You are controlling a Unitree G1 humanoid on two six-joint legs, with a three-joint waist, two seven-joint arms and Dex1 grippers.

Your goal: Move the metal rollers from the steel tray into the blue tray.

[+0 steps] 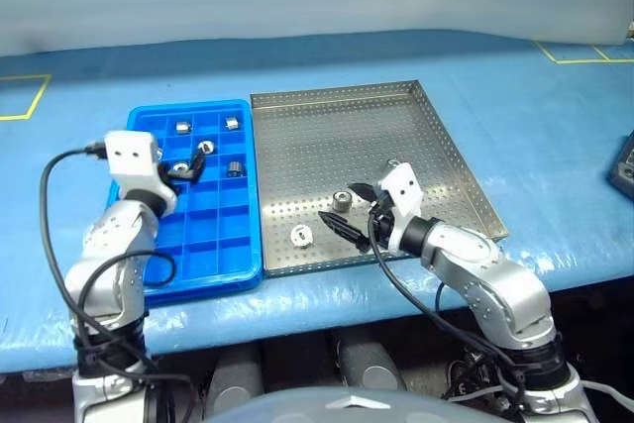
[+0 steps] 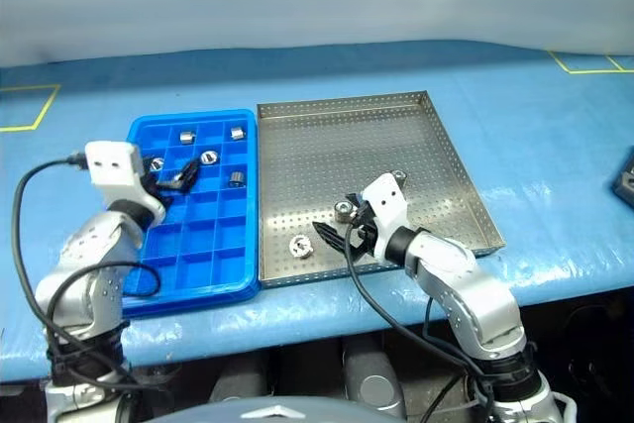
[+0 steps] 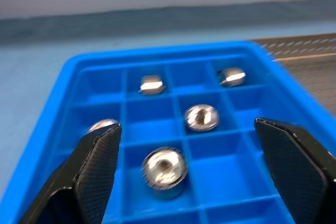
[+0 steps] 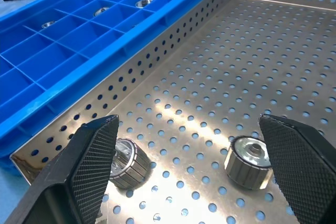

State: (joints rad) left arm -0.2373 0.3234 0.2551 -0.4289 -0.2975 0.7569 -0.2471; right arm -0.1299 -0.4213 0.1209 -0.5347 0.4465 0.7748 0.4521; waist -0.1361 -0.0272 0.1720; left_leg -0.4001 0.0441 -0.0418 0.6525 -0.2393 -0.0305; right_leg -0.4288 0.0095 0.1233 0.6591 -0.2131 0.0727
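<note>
**Both tools spread wide, rollers split between two trays**

Over on the blue surface [image 1: 515, 96], the blue tray [image 1: 213, 255] sits flush against the left rim of the steel tray [image 1: 396, 116]. The left tool [image 1: 188, 167] hangs over the far end of the blue tray, fingers [image 3: 97, 163] wide apart and holding nothing. Right between them in the wrist view sits one metal roller [image 3: 164, 168], in its own compartment, hole facing up. More rollers sit in compartments nearby: one just beyond it [image 3: 202, 117], two in the far row [image 3: 151, 84] [image 3: 231, 76], and one partly hidden behind the left finger [image 3: 102, 125].

Across to the steel tray: the right tool [image 1: 347, 208] is low over the near part of the perforated floor, fingers [image 4: 299, 166] also wide, empty. One roller [image 4: 124, 163] lies on its side near one fingertip, another [image 4: 250, 162] stands upright near the other. A third roller [image 1: 393, 165] peeks out just beyond the right wrist.
</note>
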